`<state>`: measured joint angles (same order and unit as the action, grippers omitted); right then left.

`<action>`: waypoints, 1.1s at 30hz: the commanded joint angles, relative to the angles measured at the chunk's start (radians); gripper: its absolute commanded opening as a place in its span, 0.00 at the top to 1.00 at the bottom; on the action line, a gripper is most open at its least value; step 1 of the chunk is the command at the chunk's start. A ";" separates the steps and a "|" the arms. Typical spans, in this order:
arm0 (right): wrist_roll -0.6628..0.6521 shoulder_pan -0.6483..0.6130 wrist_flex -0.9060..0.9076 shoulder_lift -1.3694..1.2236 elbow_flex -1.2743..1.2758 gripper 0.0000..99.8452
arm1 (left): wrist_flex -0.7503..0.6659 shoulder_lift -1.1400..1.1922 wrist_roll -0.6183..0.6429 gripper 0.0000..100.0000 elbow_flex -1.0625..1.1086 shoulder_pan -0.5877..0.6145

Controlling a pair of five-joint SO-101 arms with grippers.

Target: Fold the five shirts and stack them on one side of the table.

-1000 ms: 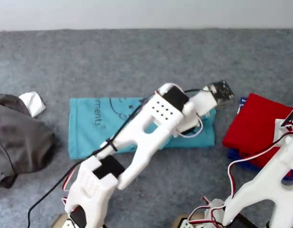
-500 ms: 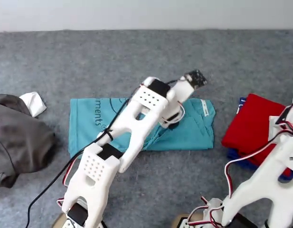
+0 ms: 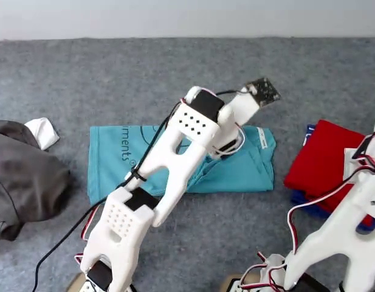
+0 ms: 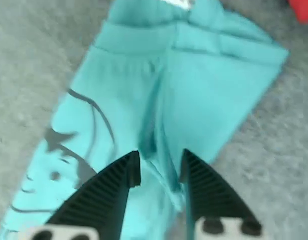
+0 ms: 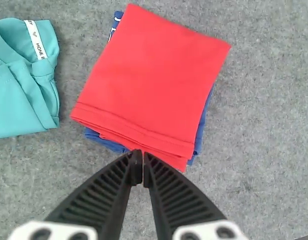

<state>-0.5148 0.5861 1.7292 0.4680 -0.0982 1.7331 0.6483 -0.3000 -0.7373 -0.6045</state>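
Left gripper (image 4: 159, 167) hung spread and empty over the teal shirt (image 4: 193, 90). Right gripper (image 5: 143, 169) was pressed together, empty, beside the red shirt (image 5: 154, 85), which lay on the blue shirt (image 5: 106, 141).

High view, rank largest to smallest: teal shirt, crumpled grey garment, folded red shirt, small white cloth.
teal shirt
crumpled grey garment (cut off at edge)
folded red shirt (partly behind the right arm)
small white cloth

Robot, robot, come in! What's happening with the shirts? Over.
Left gripper open over teal shirt, partly folded. Right gripper shut, empty, by red shirt. Nothing blocking.
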 commanded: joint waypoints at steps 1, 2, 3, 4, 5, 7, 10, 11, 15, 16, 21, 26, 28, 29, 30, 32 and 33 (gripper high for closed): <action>0.003 -0.008 -0.012 0.016 0.002 0.99 | 0.014 -0.112 -0.017 0.91 0.174 -0.020; 0.003 -0.008 -0.012 0.016 0.002 0.99 | -0.002 -0.120 -0.021 0.93 0.211 -0.015; 0.003 -0.008 -0.012 0.016 0.002 0.99 | -0.017 -0.121 -0.025 0.94 0.242 0.002; 0.003 -0.008 -0.012 0.016 0.002 0.99 | -0.035 -0.121 -0.026 0.96 0.265 0.017; 0.003 -0.008 -0.012 0.016 0.002 0.99 | -0.055 -0.120 -0.026 0.97 0.282 0.034; 0.003 -0.008 -0.012 0.016 0.002 0.99 | -0.106 -0.120 -0.026 0.98 0.329 0.066; 0.003 -0.008 -0.012 0.016 0.002 0.99 | -0.184 -0.097 -0.026 0.98 0.394 0.103; 0.003 -0.008 -0.012 0.016 0.002 0.99 | -0.201 -0.081 -0.026 0.98 0.404 0.114; 0.003 -0.007 -0.010 0.016 0.002 0.99 | -0.242 0.005 -0.026 0.98 0.404 0.135; 0.003 -0.007 -0.010 0.016 0.002 0.99 | -0.249 0.021 -0.026 0.98 0.404 0.135; 0.003 -0.007 -0.010 0.018 0.002 0.99 | -0.207 0.012 -0.020 0.98 0.348 0.126; 0.003 -0.007 -0.010 0.019 0.002 0.99 | -0.118 -0.052 -0.020 0.98 0.225 0.158; 0.003 -0.007 -0.010 0.021 0.002 0.99 | -0.083 -0.081 -0.018 0.98 0.182 0.173; 0.003 -0.007 -0.010 0.022 0.002 0.99 | -0.063 -0.097 -0.018 0.98 0.159 0.181; 0.003 -0.007 -0.010 0.022 0.002 0.99 | -0.040 -0.112 -0.018 0.98 0.140 0.187; 0.003 -0.007 -0.010 0.025 0.002 0.99 | 0.005 -0.141 -0.018 0.98 0.107 0.190; 0.003 -0.007 -0.008 0.025 0.002 0.99 | 0.018 -0.157 -0.018 0.98 0.097 0.192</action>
<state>-0.5148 0.5861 1.7292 0.4680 -0.0982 1.7085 0.5838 -0.3199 -0.5731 -0.4219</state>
